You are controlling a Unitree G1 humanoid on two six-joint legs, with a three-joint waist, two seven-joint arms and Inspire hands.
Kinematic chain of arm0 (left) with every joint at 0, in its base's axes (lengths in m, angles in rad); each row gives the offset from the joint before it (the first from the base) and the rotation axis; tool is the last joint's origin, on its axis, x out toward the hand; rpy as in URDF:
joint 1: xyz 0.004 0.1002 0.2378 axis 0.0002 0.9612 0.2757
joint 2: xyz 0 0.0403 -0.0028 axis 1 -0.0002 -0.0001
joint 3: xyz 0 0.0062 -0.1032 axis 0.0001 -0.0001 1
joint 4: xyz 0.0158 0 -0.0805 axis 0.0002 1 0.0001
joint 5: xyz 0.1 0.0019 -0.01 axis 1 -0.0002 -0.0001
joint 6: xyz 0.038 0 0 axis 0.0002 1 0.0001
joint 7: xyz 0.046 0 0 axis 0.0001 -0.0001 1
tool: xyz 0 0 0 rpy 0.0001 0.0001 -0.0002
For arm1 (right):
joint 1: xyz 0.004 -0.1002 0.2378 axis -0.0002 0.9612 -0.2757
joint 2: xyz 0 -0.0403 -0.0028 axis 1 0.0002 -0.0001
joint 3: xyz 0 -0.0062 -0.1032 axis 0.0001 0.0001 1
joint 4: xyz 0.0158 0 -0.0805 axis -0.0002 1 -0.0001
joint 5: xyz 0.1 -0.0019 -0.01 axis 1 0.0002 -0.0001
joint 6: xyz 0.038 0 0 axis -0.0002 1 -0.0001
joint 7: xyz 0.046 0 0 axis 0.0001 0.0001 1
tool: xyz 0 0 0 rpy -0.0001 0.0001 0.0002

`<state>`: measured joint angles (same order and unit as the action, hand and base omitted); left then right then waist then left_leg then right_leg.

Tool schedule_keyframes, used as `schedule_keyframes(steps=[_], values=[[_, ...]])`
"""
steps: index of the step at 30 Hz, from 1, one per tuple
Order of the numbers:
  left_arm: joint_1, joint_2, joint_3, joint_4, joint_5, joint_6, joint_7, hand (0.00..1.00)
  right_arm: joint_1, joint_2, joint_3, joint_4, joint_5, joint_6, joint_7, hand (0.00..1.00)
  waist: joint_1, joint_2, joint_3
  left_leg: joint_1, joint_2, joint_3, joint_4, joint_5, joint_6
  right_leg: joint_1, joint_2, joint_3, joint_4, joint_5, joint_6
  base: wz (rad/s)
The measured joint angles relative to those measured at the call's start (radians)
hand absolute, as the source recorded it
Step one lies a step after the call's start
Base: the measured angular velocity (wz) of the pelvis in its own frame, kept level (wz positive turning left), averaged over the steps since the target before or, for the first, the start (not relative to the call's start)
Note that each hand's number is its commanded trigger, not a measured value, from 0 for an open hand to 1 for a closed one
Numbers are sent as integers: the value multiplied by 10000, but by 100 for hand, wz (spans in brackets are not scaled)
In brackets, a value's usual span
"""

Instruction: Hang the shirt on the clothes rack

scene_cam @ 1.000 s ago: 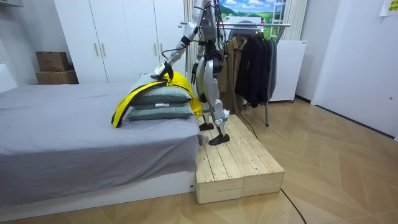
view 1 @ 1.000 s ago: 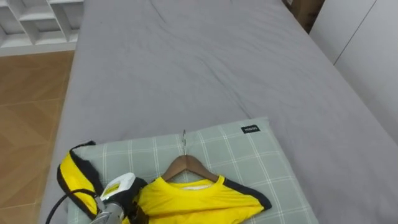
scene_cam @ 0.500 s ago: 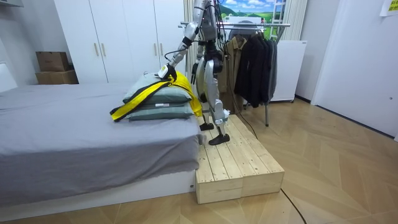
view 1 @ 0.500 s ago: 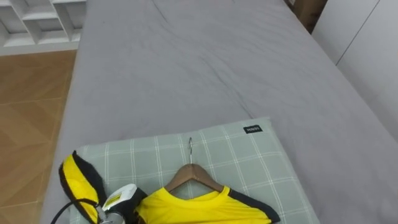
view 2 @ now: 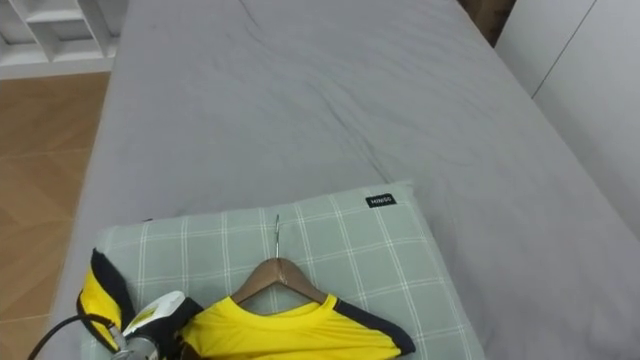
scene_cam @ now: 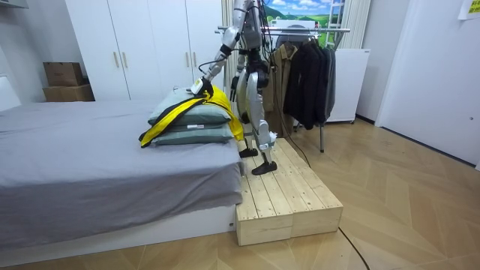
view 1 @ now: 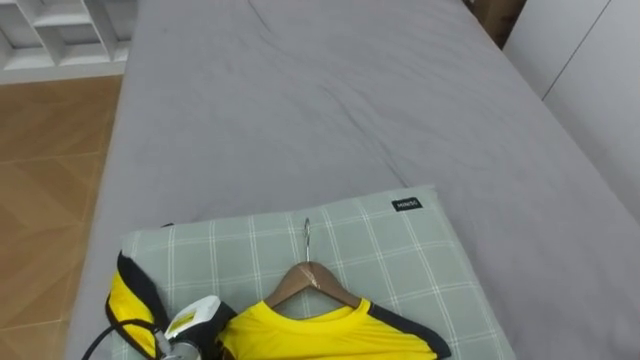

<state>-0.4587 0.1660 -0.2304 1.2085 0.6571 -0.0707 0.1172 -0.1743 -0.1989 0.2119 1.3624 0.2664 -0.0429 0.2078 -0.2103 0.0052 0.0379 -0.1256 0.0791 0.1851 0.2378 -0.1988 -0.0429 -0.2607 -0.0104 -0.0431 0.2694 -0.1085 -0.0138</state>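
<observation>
From the room view, the robot stands on a wooden platform [scene_cam: 285,196] at the foot of the bed [scene_cam: 90,169], facing the room view's left. Its left arm reaches out over the stacked pillows [scene_cam: 191,135]. The left hand [scene_cam: 199,85] is raised just above them, and the yellow shirt [scene_cam: 182,114] slopes from it down across the pillows, with one part hanging over the side nearest the robot. Behind the robot a clothes rail [scene_cam: 319,31] carries dark garments [scene_cam: 306,75], and white wardrobes [scene_cam: 139,45] line the far wall.

In the left eye view, the shirt lies at the near edge of the top pillow [view 1: 400,262], which is pale green and checked. A wooden hanger [view 1: 312,281] sits in the shirt's neck, its metal hook lying flat on the pillow and pointing away up the bed. The left hand shows at the lower left, touching the shirt's shoulder. A black-trimmed yellow sleeve loops out beside it, toward the wooden floor [view 1: 50,170]. Its fingers are just out of view below, so I cannot tell how it grips.

The right eye view shows the same layout, with the hanger centred on the pillow and the hand low at the left.
</observation>
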Motion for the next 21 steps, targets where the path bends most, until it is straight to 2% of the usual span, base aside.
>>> schedule_keyframes(steps=[3, 9, 14, 18, 21], values=[[0, 3, 0, -7, 2, 0, 3, 100, 35, -32, -1, -11, 1, -3, -47, 0, 5, 94, -68, -13, 12, -72, -2, 0, 0, 72, -3, -112, -124, 44, -11, 9], [62, 43, 5, -140, 0, -3, 59, 100, 214, -77, -80, -6, 56, -8, -149, 0, 147, 195, -138, 183, 14, -172, -22, 0, 0, 329, 5, -178, -205, 48, -10, 3], [699, 55, 336, -827, 11, -9, 154, 100, 576, -97, -543, -42, 130, 0, -115, 0, 265, 266, -213, 581, 9, -234, -219, 2, 0, 722, 15, -240, -336, 18, 13, 4], [1457, 215, 606, -2217, 2, 9, 298, 100, 827, -64, -978, -95, 122, 1, -73, 0, 292, 260, -225, 689, -13, -268, -245, 2, 0, 856, -5, -262, -324, -40, 37, 6], [1560, 221, 703, -2619, -138, 9, 549, 100, 933, -64, -986, -145, 122, -1, -105, 0, 347, 253, -268, 716, -19, -329, -254, 2, 0, 884, -5, -275, -314, -44, 40, 3]])
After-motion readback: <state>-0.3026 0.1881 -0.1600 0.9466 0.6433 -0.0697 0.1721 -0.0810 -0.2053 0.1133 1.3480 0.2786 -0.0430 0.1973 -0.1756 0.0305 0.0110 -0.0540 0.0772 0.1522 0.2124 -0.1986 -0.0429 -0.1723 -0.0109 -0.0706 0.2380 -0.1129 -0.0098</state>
